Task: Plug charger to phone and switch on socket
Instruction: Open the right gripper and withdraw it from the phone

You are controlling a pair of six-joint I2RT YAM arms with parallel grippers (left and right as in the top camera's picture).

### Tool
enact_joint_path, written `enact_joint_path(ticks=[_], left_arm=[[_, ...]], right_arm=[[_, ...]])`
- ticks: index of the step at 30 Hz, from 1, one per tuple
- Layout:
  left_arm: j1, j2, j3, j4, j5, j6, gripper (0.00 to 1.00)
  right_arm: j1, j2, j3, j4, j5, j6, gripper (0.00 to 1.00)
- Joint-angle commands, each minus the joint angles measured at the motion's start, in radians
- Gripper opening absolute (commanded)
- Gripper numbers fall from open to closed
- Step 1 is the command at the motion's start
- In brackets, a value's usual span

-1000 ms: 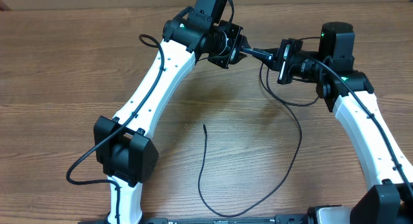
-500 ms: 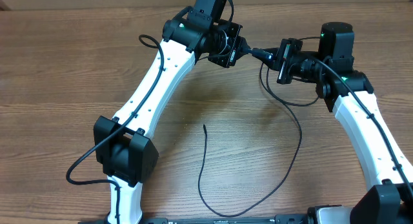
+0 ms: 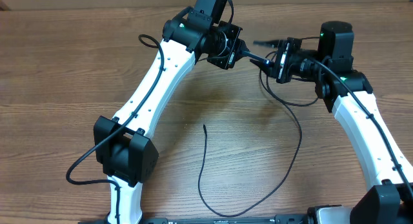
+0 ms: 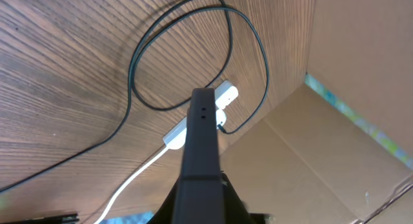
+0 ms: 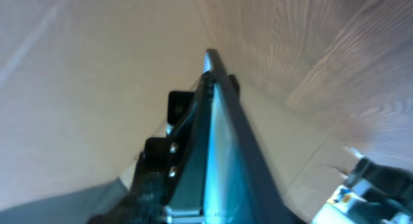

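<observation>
Left claw point(image 3: 237, 51) pinches slim dark thing point(image 4: 200, 146); thin black charger point(image 3: 301, 137) loops.

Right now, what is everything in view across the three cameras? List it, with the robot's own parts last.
slim thing: one, dark with a pale shine, between the two grippers, above the table.
charger cable: one, black, looped over the table, thin end lying free mid-table.
power strip: one, white, by the cardboard wall.
white cord: one, white, running from the power strip.
cardboard wall: one, brown, far edge.
table: one, brown wood.
left gripper: one, black, jaws shut on the slim thing.
right gripper: one, black, jaws open.
left arm, right arm: two, white and black.
</observation>
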Motion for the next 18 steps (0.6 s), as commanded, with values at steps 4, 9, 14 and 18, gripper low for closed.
enact_joint_path(ticks=[4,9,14,18], left_arm=[[0.029,-0.018,0.015,-0.003,0.021,0.052,0.04],[0.099,-0.018,0.015,-0.008,0.068,0.103,0.04],[0.201,-0.018,0.015,-0.085,0.166,0.2,0.04],[0.276,-0.018,0.015,-0.153,0.24,0.343,0.04]], right_arm=[[0.008,-0.01,0.018,0.056,-0.015,-0.094,0.74],[0.008,-0.01,0.018,0.055,-0.027,-0.223,1.0],[0.008,-0.01,0.018,0.028,-0.1,-0.371,1.0],[0.008,-0.01,0.018,-0.04,-0.106,-0.558,1.0]])
